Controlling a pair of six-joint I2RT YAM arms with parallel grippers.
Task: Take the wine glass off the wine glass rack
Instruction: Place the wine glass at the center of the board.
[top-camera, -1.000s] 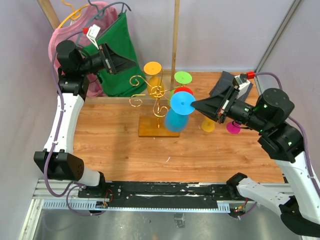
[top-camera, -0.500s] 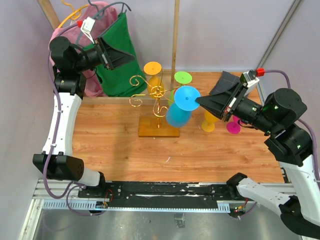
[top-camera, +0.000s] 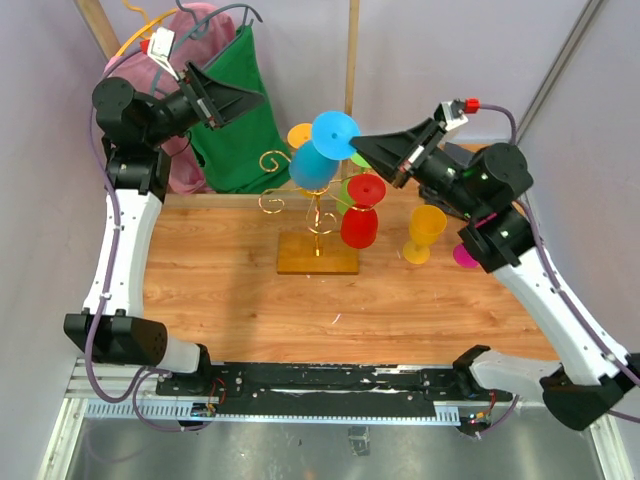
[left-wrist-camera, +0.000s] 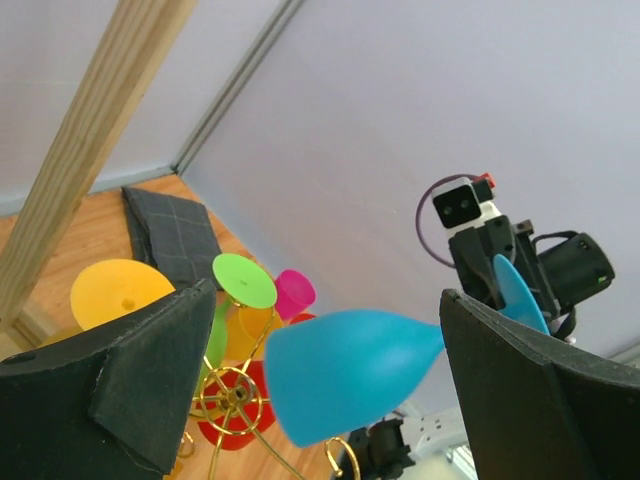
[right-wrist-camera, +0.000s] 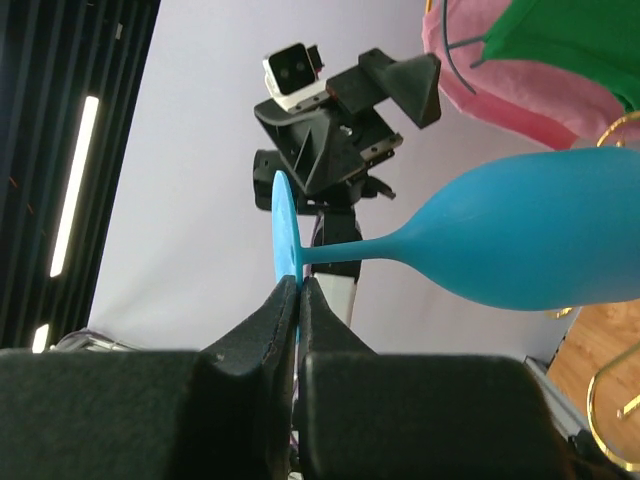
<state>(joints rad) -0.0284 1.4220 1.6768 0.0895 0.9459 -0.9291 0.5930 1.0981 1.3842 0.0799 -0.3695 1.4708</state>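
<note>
Wine glass rack (top-camera: 318, 216) sits mid-table (top-camera: 220, 290). Above it, the blue wine glass (top-camera: 312, 166) looks clear of the scrolls. It hangs upside down, somewhat tilted, with the right end effector (right-wrist-camera: 290, 290) clamped on its foot. Farther back, the left end effector (top-camera: 245, 100) is spread wide and empty.

wine glass (top-camera: 313, 167): blue
wine glass rack (top-camera: 300, 256): gold wire, light-wood base
surface (top-camera: 230, 290): brown wood grain
hanging cloth (top-camera: 235, 130): green
</note>
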